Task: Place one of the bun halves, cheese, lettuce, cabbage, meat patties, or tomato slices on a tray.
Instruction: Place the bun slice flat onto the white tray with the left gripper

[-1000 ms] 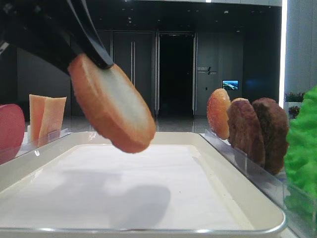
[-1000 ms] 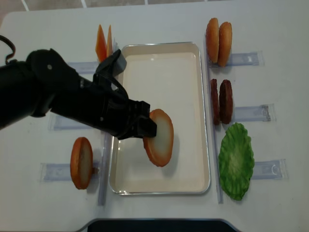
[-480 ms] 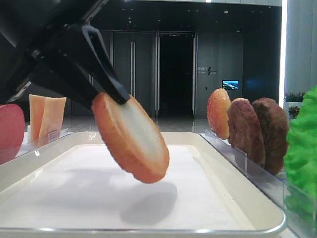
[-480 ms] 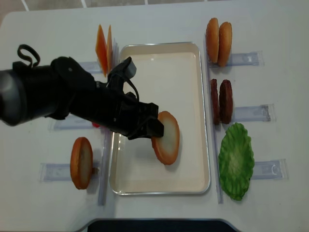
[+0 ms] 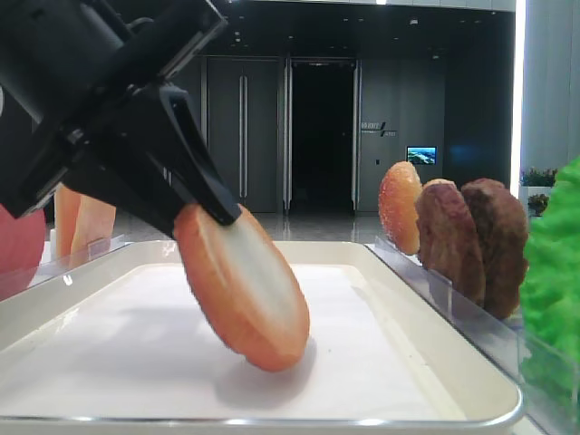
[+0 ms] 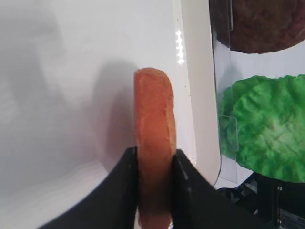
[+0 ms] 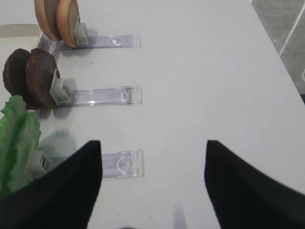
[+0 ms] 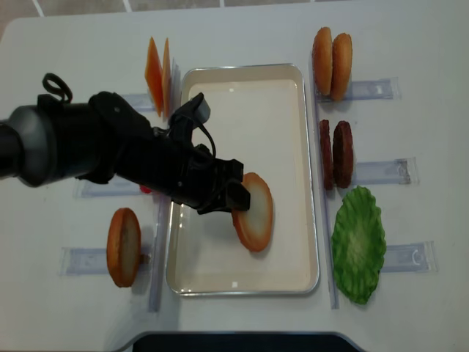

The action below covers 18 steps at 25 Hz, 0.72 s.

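A bun half (image 8: pixel 256 214) with an orange crust and pale cut face is pinched edge-on in my left gripper (image 8: pixel 238 196), which is shut on it. It hangs tilted over the right middle of the cream tray (image 8: pixel 249 110). In the low exterior view the bun half's (image 5: pixel 245 290) lower edge seems to touch the tray floor (image 5: pixel 109 353). The left wrist view has both black fingers (image 6: pixel 183 171) clamping the bun half (image 6: pixel 155 119) beside the tray's right rim (image 6: pixel 195 95). My right gripper (image 7: pixel 152 160) stands open over bare table, right of the lettuce (image 7: pixel 16 138).
Right of the tray stand two bun halves (image 8: pixel 331 53), two meat patties (image 8: pixel 336 154) and the lettuce (image 8: pixel 358 243) in clear holders. On the left are cheese slices (image 8: pixel 157 66) and another bun half (image 8: pixel 123 246). A red slice (image 5: pixel 18 240) shows at far left.
My left gripper has carried the bun half down and to the right. The bun half hung well above the tray floor; now its lower edge meets its own shadow there.
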Available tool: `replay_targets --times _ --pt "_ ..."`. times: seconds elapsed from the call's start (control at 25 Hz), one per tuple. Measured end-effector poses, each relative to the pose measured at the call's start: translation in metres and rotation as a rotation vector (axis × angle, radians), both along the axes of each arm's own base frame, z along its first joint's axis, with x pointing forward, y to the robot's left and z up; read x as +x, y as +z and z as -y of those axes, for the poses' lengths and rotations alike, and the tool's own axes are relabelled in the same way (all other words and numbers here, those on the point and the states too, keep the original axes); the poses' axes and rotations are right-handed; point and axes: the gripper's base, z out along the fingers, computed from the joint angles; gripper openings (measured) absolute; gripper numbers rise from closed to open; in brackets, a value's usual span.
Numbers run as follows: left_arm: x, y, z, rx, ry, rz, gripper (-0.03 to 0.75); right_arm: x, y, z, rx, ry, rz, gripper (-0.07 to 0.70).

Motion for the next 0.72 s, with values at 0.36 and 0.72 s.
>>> replay_targets --times 0.36,0.72 --pt "0.0008 -0.0049 0.0002 0.010 -0.003 -0.009 0.144 0.0000 0.0000 0.0000 0.000 0.000 0.000 0.470" --pt "0.0006 -0.0054 -0.0006 0.027 -0.024 0.002 0.141 0.0000 0.0000 0.0000 0.000 0.000 0.000 0.470"
